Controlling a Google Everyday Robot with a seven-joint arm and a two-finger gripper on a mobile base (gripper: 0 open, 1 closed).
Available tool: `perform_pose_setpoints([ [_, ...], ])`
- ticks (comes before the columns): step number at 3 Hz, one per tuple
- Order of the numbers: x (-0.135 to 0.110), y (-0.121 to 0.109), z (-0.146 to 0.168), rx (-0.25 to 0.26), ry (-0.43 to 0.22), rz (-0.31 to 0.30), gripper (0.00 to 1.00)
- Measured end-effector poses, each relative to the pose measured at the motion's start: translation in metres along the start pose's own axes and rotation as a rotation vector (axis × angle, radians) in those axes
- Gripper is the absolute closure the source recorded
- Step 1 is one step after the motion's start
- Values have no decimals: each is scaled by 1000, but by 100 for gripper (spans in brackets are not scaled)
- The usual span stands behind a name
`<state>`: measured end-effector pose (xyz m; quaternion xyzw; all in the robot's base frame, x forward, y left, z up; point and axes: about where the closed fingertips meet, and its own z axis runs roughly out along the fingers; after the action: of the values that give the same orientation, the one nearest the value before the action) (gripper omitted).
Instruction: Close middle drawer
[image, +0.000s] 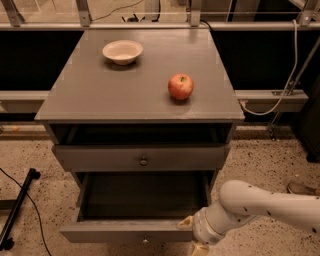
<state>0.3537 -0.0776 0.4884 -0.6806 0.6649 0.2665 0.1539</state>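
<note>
Nearest me, the gripper (198, 247) on my white arm sits at the bottom edge of the view, just beside the right end of the front of the grey wooden middle drawer (115, 232). Part of it is cut off, but it is still mostly open, and closing. The drawer stands well out of the grey cabinet (125, 97), a deep plain box with nothing I can see inside and a small round dark knob (145, 240) low on its front. I judge it rigid and fairly light, so it needs no grasp. A flat push on the front, nearer the knob than the corner, should keep it from skewing. Above it is the uppermost drawer (142, 156). Farther back on top, the round red apple (180, 86) might roll if the drawer slams, and beyond it sits a shallow cream bowl (122, 51).
</note>
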Motion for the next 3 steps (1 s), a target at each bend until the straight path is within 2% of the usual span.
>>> perform_pose_setpoints([
  [2,13,5,35,-27,23,-86,72],
  [3,28,4,51,38,43,-135,100],
])
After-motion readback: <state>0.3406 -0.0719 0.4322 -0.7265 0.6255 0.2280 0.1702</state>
